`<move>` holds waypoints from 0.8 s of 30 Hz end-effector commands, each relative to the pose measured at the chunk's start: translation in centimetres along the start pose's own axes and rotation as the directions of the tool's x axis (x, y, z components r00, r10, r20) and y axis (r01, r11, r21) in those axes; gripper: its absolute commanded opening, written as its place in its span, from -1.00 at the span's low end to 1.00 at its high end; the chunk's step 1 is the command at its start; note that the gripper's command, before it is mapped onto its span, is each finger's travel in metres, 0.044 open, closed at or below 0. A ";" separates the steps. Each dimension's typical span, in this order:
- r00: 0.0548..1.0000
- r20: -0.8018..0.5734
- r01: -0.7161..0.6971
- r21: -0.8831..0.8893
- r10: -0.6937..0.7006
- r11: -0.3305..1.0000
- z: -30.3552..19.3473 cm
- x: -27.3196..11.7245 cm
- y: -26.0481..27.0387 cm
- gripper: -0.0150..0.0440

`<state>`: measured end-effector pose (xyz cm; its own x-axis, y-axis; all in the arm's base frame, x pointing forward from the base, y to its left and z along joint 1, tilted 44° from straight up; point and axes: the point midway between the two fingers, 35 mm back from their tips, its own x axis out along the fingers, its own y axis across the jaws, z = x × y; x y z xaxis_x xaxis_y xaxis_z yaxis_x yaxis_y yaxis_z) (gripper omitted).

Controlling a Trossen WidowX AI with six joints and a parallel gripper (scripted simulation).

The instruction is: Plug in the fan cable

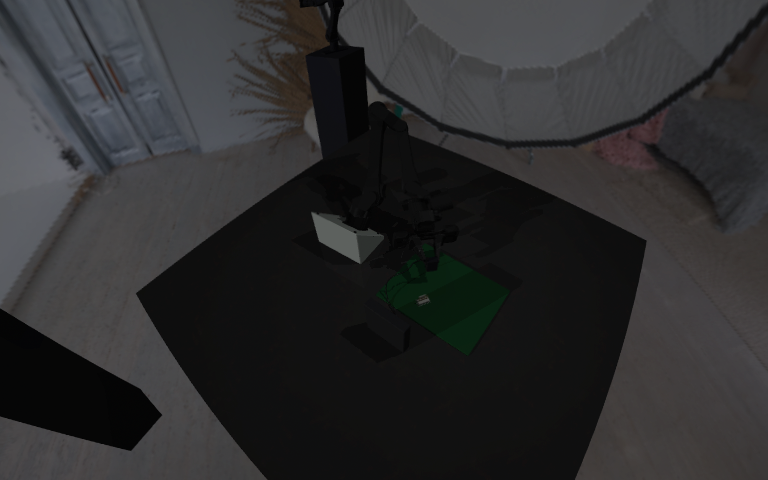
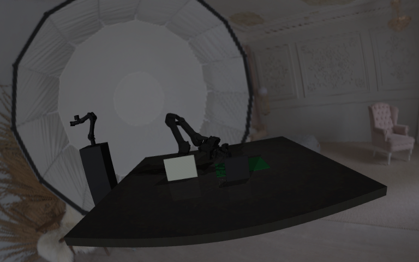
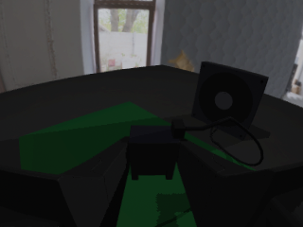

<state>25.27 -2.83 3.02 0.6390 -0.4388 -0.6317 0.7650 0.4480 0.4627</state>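
Observation:
My gripper (image 1: 431, 257) (image 3: 153, 143) is shut on the fan's plug (image 3: 153, 134), a dark block with two short legs at its lower edge. It holds the plug low over the near part of the green board (image 1: 475, 305) (image 2: 258, 164) (image 3: 71, 142); a gap below is hard to judge. The wrist view looks almost level across the table. The pale four-pin header (image 1: 423, 300) stands on the board, apart from the plug, towards the fan. The plug hides the header in the wrist view. The black cable (image 3: 261, 147) loops from the plug towards the fan.
The dark square fan (image 1: 385, 325) (image 2: 237, 168) (image 3: 207, 95) stands upright beside the board's edge. A pale slanted box (image 1: 339, 240) (image 2: 180, 168) stands near the arm's base. Another arm (image 2: 92, 129) stands on a dark pedestal (image 1: 339, 101) (image 2: 95, 172) beyond the table.

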 end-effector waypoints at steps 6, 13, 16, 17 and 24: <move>1.000 0.004 0.000 0.007 -0.001 1.000 -0.7 0.2 0.1 -0.49; 1.000 0.004 0.001 0.007 -0.001 1.000 -1.4 0.3 0.1 -0.49; 1.000 0.004 0.001 0.007 -0.001 1.000 -1.6 0.4 0.1 -0.49; 1.000 0.004 0.001 0.007 -0.001 1.000 -1.7 0.4 0.1 -0.49; 1.000 0.004 0.001 0.007 -0.001 1.000 -2.3 0.5 0.1 -0.49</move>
<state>25.50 -1.34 1.46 0.6384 -0.4380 -0.6330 0.7656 0.4466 0.4631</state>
